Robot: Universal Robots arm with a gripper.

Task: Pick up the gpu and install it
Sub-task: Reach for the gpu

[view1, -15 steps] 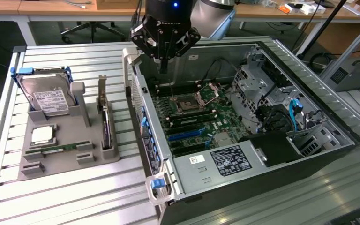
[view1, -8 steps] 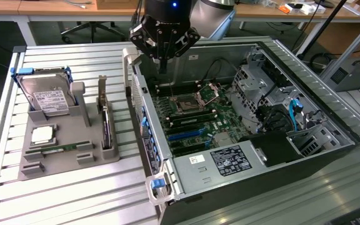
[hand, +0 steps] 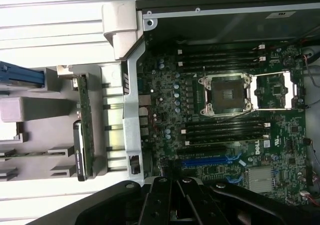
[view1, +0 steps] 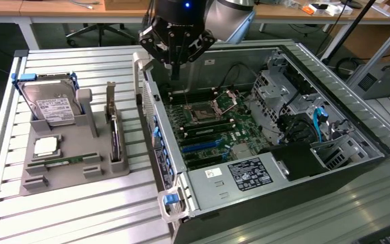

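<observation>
While tool (view1: 174, 75) hovers, thin dark gpu (view1: 116, 138) stands edgewise.

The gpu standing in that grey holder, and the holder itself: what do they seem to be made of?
The gpu looks like a dark circuit board, green-edged in the wrist view, with a dull silver-grey metal bracket. The grey holder looks like matt plastic: uniform colour, no shine, though that's a guess.
</observation>
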